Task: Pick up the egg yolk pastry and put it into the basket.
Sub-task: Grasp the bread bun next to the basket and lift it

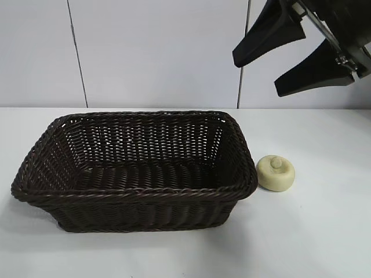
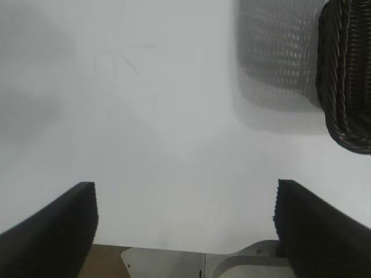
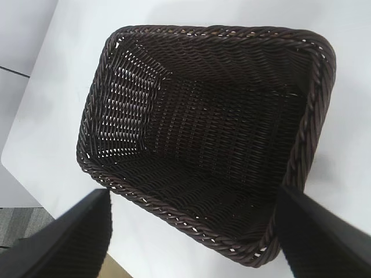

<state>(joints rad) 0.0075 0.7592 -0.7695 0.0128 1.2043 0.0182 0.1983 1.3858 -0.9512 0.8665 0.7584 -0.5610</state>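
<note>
No legible text or markings anywhere.

A smooth white matte table [image 1: 324,243] fills the foreground and runs back to a straight far edge. Behind that edge stands a pale grey panelled wall [image 1: 156,52], split by thin dark vertical seams [image 1: 76,52].

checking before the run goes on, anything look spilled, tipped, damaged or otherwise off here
Nothing stands out. The basket sits upright and empty on the table; the egg yolk pastry stands whole, knob up, just beside its right end. The right gripper hangs open above.
</note>
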